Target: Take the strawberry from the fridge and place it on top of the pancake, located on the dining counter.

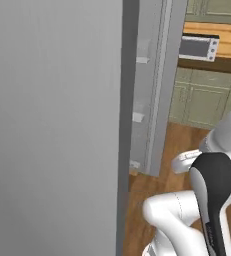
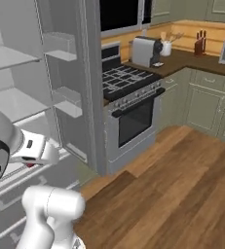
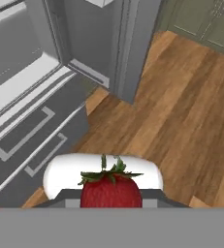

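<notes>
The two-finger gripper is clamping a small dark-red strawberry with a green leafy cap, apparently between nearly closed jaws, hanging over the wooden floor beside the open light-grey fridge and its drawers.

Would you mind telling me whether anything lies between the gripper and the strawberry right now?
Nothing does: the gripper is already shut on the strawberry, held outside the fridge above the wooden floor. The pancake and dining counter are not in sight.

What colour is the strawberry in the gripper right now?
Deep red with a green leafy top; the strawberry shows best in the hand view.
</notes>
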